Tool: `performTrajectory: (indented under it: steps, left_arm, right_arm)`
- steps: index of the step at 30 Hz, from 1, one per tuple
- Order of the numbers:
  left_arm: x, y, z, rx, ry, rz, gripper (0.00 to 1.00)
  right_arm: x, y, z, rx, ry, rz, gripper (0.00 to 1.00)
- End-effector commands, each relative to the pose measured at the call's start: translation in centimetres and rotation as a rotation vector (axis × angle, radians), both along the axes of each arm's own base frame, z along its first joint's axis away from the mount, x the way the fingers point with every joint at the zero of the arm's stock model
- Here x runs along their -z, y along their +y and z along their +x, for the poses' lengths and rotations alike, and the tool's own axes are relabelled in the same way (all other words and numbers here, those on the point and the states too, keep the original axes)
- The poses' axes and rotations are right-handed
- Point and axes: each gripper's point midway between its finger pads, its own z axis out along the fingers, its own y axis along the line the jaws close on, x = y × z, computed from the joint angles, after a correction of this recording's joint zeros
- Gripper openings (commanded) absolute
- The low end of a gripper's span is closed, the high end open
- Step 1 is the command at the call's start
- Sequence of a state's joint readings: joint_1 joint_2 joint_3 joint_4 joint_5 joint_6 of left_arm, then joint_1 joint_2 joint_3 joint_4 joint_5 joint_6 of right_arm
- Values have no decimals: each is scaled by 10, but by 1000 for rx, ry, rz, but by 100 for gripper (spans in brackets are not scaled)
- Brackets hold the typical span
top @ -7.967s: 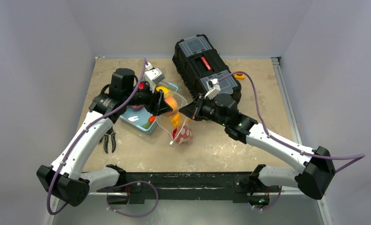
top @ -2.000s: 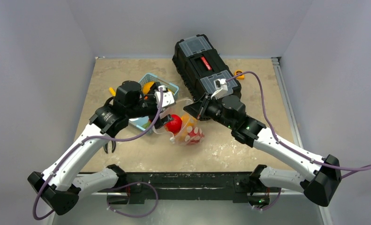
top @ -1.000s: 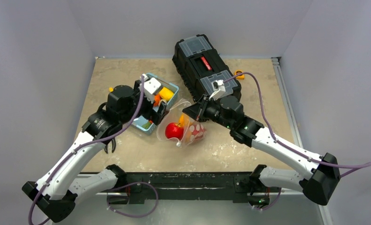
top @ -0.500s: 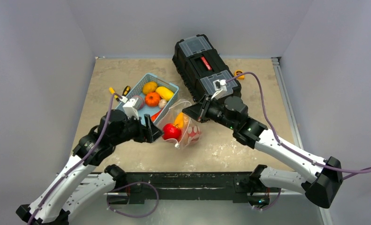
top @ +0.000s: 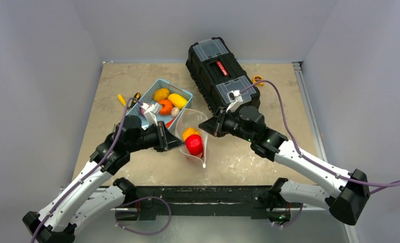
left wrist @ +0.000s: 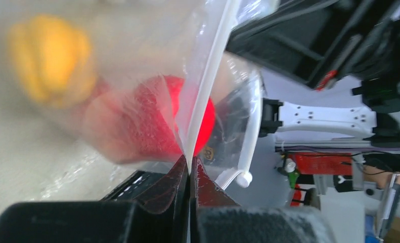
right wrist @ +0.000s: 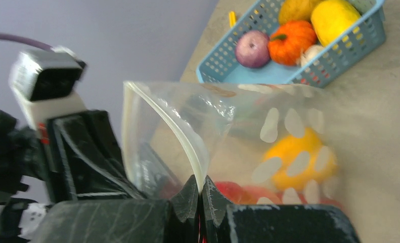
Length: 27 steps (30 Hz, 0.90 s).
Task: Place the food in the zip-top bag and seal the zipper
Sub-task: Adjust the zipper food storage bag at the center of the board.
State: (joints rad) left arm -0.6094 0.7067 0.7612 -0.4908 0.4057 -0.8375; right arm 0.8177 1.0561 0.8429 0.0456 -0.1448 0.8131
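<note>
Clear, white-dotted plastic zip-top bag [top: 192, 132] held toward the surface's [top: 268, 101] near edge, red and orange toy food [top: 193, 144] inside, white zipper strip [left wrist: 208, 86] parted into an open loop between left gripper [left wrist: 189, 164] and right gripper [right wrist: 200, 185], each pinched on it.

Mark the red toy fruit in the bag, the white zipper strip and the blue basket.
red glossy toy fruit [top: 193, 144]: top view, its middle.
white zipper strip [left wrist: 207, 86]: left wrist view, mid-strip.
light-blue plastic basket [top: 146, 94]: top view, left wall.
</note>
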Motion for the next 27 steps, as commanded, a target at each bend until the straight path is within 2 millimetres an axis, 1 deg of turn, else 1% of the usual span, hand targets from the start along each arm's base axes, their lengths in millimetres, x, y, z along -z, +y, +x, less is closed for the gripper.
performTrajectory:
  steps: [1,2,3,6,8,9,10,13,14,15,16,17,18,20,22,24,25,27]
  left_arm:
    - [-74,-19,10,6,-84,-210,0]
    - [-75,-20,13,-7,-69,-213,0]
    - [-77,-22,15,-8,-57,-224,0]
    - [-88,-31,12,31,-44,-291,0]
    - [-89,-30,11,23,-38,-313,0]
    - [-66,-20,18,-55,-13,-242,0]
    - [-51,-15,22,-99,8,-193,0]
    - [-5,-3,30,-163,56,-64,0]
    - [4,0,30,-167,71,-42,0]
    - [6,0,29,-159,76,-44,0]
    - [4,-3,27,-139,70,-61,0]
    - [-2,-5,25,-120,54,-85,0]
    - [-9,-7,24,-104,39,-103,0]
    - [-19,-6,23,-91,11,-92,0]
    - [-20,-4,22,-77,3,-51,0]
    - [-21,-3,22,-61,-6,-17,0]
    - [-21,-2,22,-52,-10,2,8]
    - [-25,1,19,-34,-33,28,36]
  right_arm:
    - [13,-6,-2,-16,7,-121,0]
    - [14,-8,-6,-28,15,-134,0]
    - [9,-9,-9,-39,12,-135,0]
    - [-9,-12,-16,-54,-12,-137,0]
    - [-20,-15,-14,-37,-28,-139,0]
    - [-26,-11,-9,-25,-26,-132,0]
    - [-23,-11,-2,-5,-25,-152,0]
    - [0,-3,16,9,-13,-249,0]
    - [9,0,19,2,-9,-283,0]
    - [16,0,22,-4,-12,-318,0]
    - [21,-1,24,-3,-15,-349,0]
    - [25,-7,28,24,-19,-381,0]
    - [25,-9,26,22,-24,-385,0]
    - [15,-12,22,19,-50,-358,0]
    - [-1,-15,17,21,-89,-310,0]
    - [-9,-18,15,28,-114,-280,0]
    - [-9,-18,14,30,-118,-271,0]
    - [-5,-20,14,47,-99,-261,0]
